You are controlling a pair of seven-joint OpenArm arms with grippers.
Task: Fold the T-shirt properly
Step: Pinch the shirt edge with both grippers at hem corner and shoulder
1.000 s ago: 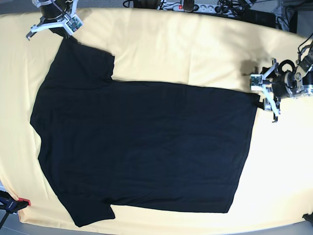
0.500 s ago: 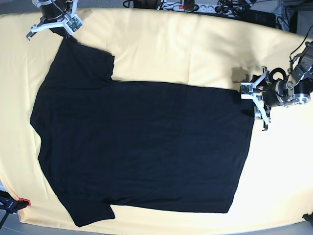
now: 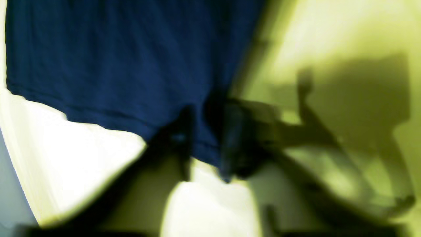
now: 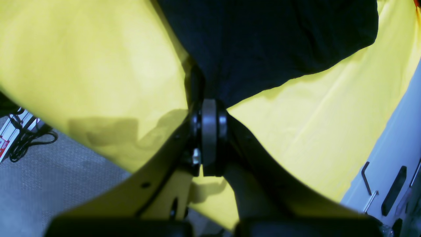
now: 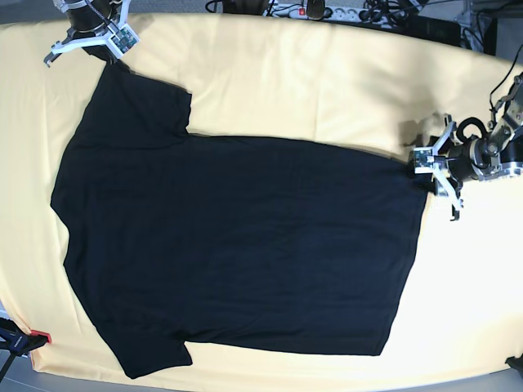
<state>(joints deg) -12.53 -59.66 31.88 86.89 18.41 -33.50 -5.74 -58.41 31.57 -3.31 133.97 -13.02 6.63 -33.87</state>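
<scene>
Comparing with a second ago, the left gripper (image 5: 431, 173) has narrowed from wide onto the hem corner of the large black cloth T-shirt (image 5: 237, 245), which lies flat on the pale yellow table cloth (image 5: 310, 73). The right gripper (image 4: 205, 98) stays clamped on a sleeve edge.

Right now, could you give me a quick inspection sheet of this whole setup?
Surface: pale yellow cloth covers the table.
Job's things: black T-shirt spread flat, plain side up, not yet folded.
Clutter: nothing seen on the cloth.
Grippers: right gripper shut on a sleeve corner; left gripper at the shirt's hem corner, jaws either side of the fabric, picture too blurred to judge the grip.
Cables: power strip and cords behind the table.
Surroundings: grey floor.
</scene>
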